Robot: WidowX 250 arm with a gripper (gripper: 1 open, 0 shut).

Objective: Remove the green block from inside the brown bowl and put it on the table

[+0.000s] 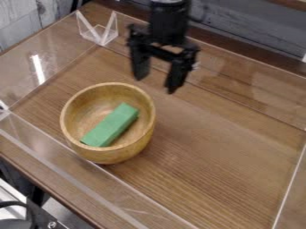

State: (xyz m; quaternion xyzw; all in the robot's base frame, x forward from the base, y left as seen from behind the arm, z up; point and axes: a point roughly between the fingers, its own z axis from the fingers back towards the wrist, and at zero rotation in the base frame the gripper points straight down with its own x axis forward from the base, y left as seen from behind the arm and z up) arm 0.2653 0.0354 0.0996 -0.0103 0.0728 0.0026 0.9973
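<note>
block point(111, 124) in bowl point(74, 102) on table point(227, 152)

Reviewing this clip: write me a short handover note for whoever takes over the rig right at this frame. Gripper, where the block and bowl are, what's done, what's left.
Gripper: open, holding nothing, pointing down, in the air above the table behind and to the right of the bowl as the camera sees it.
Green block: lying inside the brown bowl, leaning against its inner wall, untouched.
Bowl: upright on the table, near the left front corner of the clear-walled area.
Done: nothing of the job itself; the block is not yet gripped.
Left: bring the gripper over the bowl, lower it, close on the block, lift it out and set it on bare table.
</note>
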